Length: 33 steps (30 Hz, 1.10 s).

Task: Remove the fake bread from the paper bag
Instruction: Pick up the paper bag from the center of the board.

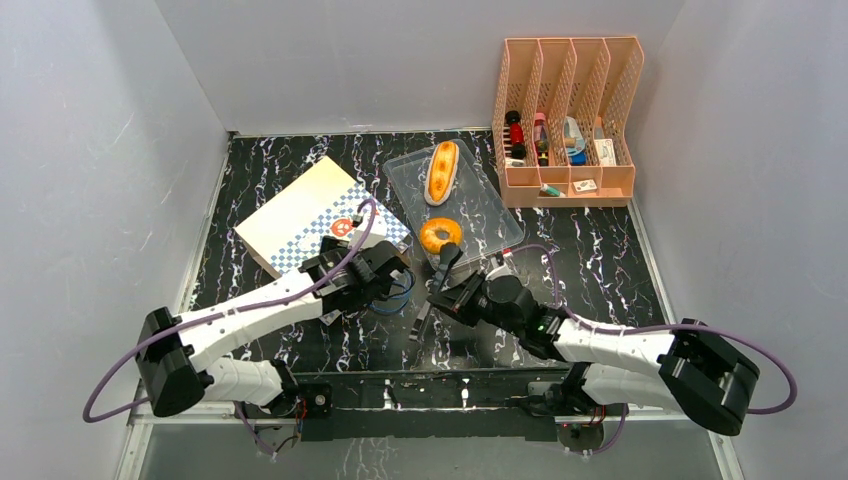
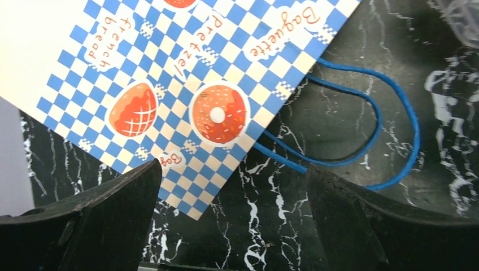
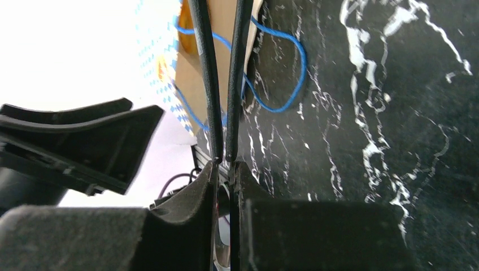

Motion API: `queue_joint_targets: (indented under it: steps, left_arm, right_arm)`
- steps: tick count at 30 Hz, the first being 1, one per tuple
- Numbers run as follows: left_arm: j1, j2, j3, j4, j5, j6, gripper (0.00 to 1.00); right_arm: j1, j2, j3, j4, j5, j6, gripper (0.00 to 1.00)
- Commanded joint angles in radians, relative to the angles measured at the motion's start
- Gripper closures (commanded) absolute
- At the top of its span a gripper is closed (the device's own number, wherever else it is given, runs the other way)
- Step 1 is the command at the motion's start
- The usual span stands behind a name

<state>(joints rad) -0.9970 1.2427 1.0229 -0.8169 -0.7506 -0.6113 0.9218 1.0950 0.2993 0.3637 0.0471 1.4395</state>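
A: Where's the bread?

B: Long bun (image 1: 441, 172) + donut (image 1: 440, 235) sit in the clear tray (image 1: 485, 215). Rest not on show, prob inside the bag (image 1: 300, 210), which lies flat on the table (image 1: 600, 270), mouth + blue handles (image 3: 302, 59) toward the arms. R wrist cam shows sth orange just inside the mouth; can't tell which piece.

A: Jaws?

B: R jaws pressed together on black tongs (image 3: 206, 84), tong arms nearly touching, pointing at the donut and tray. L jaws spread wide, empty, hovering over the checkered edge + handles.

A: So how to do the next grab right?

B: IMO L should pin or lift the top lip so the mouth stays open; it looks open now. R needs to ease off so the tongs spread, slide in low, keep clear of the cords, then squeeze on the orange piece. Risk: tongs snag a handle or drag the whole bag.
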Motion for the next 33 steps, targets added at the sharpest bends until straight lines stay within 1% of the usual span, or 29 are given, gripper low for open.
queue_joint_targets:
  steps: [1, 7, 13, 17, 21, 23, 24, 25, 27, 28, 29, 30, 32, 33]
  left_arm:
    - [-0.004, 0.045, -0.003, -0.067, -0.105, -0.03, 0.02]
    - [0.002, 0.15, 0.023, -0.07, -0.174, -0.037, 0.02]
    - [0.032, 0.227, 0.042, 0.032, -0.176, 0.042, 0.02]
    - [0.059, 0.277, 0.049, 0.066, -0.21, 0.044, 0.02]
    - [0.095, 0.299, 0.044, 0.15, -0.226, 0.084, 0.02]
    - [0.133, 0.32, 0.043, 0.202, -0.215, 0.116, 0.02]
    - [0.159, 0.33, 0.035, 0.251, -0.202, 0.152, 0.04]
    - [0.175, 0.334, 0.022, 0.302, -0.178, 0.202, 0.13]
    - [0.191, 0.335, -0.003, 0.362, -0.144, 0.251, 0.34]
    - [0.193, 0.326, -0.022, 0.39, -0.131, 0.278, 0.47]
    - [0.193, 0.311, -0.036, 0.42, -0.122, 0.298, 0.64]
    - [0.193, 0.3, -0.045, 0.432, -0.125, 0.311, 0.77]
    - [0.193, 0.272, -0.051, 0.444, -0.128, 0.332, 0.9]
    - [0.193, 0.245, -0.051, 0.449, -0.129, 0.346, 0.94]
  right_arm:
    - [-0.013, -0.024, 0.109, -0.012, 0.081, -0.046, 1.0]
    - [-0.053, -0.022, 0.146, -0.025, 0.079, -0.07, 1.0]
    - [-0.09, -0.031, 0.142, -0.034, 0.06, -0.076, 1.0]
    - [-0.13, -0.031, 0.128, -0.019, 0.031, -0.076, 1.0]
    - [-0.186, -0.021, 0.109, -0.002, -0.011, -0.076, 1.0]
    - [-0.232, -0.004, 0.096, 0.025, -0.052, -0.074, 1.0]
    - [-0.265, 0.017, 0.089, 0.043, -0.075, -0.075, 1.0]
    - [-0.289, 0.039, 0.084, 0.063, -0.098, -0.074, 1.0]
    - [-0.319, 0.081, 0.074, 0.104, -0.127, -0.073, 1.0]
    - [-0.332, 0.102, 0.071, 0.123, -0.14, -0.073, 1.0]
    - [-0.344, 0.125, 0.068, 0.142, -0.149, -0.073, 1.0]
    - [-0.35, 0.14, 0.067, 0.152, -0.155, -0.073, 1.0]
    - [-0.359, 0.164, 0.068, 0.173, -0.164, -0.071, 1.0]
    - [-0.366, 0.187, 0.072, 0.183, -0.17, -0.071, 1.0]
